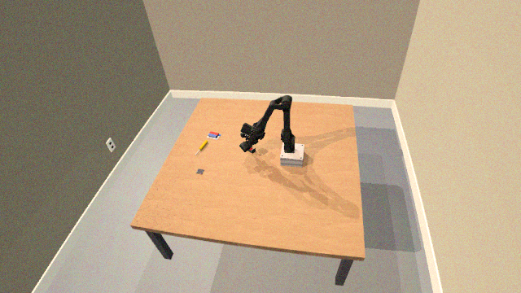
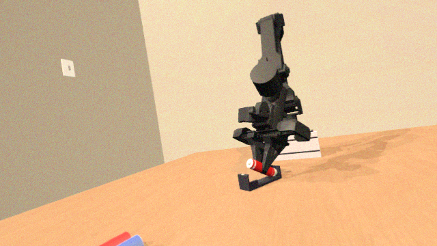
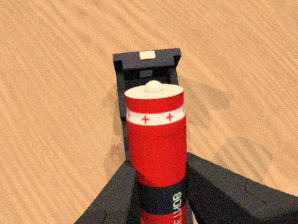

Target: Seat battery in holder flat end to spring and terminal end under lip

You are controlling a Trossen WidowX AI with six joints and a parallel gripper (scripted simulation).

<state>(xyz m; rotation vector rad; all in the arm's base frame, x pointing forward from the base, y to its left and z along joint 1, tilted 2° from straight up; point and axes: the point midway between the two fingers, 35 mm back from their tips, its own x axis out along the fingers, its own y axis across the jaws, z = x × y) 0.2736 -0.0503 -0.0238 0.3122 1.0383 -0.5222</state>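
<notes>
The red battery (image 2: 258, 166) (image 3: 157, 150) is tilted. Its raised terminal end points toward the lip end of the black holder (image 2: 244, 182) (image 3: 150, 63), and its flat end is low at the far end wall. Whether it touches the spring is hidden. In the wrist view the battery lines up roughly lengthwise with the holder, and the terminal end shows above the holder floor, short of the lip. My gripper (image 2: 263, 167) (image 3: 157, 166) is shut on the battery around its middle, above the holder. In the top view the arm mostly hides both.
On the wooden table (image 1: 244, 207), a red and blue object (image 1: 213, 134) (image 2: 124, 240) and a yellow-handled screwdriver (image 1: 203, 146) lie to the left in the top view. A small dark grey square (image 1: 200, 172) lies nearer the front. The white arm base (image 1: 292, 159) (image 2: 300, 152) stands behind the holder in the exterior view.
</notes>
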